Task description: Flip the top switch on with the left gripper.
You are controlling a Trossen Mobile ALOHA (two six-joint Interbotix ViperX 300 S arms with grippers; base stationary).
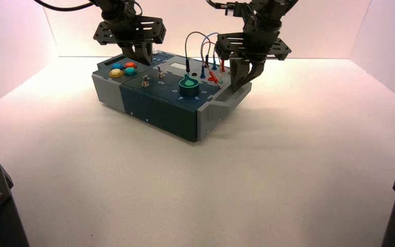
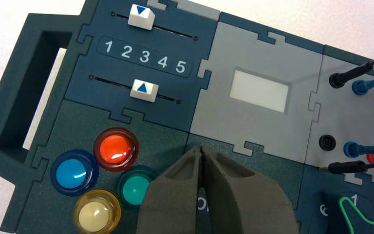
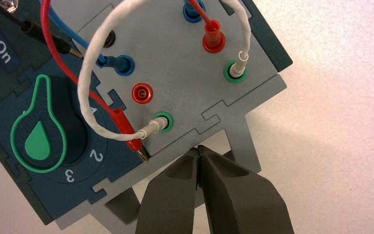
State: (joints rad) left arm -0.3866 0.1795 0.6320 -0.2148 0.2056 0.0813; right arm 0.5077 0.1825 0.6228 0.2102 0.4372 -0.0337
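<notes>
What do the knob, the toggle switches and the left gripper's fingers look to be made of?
The green and black knob: probably moulded plastic, matte, with no metallic glint. The two toggle switches: likely bare metal, polished, with a silvery shine. The left gripper: its closed fingers look matte dark grey, perhaps plastic or coated metal; the surface leaves that open.

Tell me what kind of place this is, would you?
Probably a robotics lab or test bench: two robot arms reach over a box bearing coloured buttons, sliders and plugged-in wires.
</notes>
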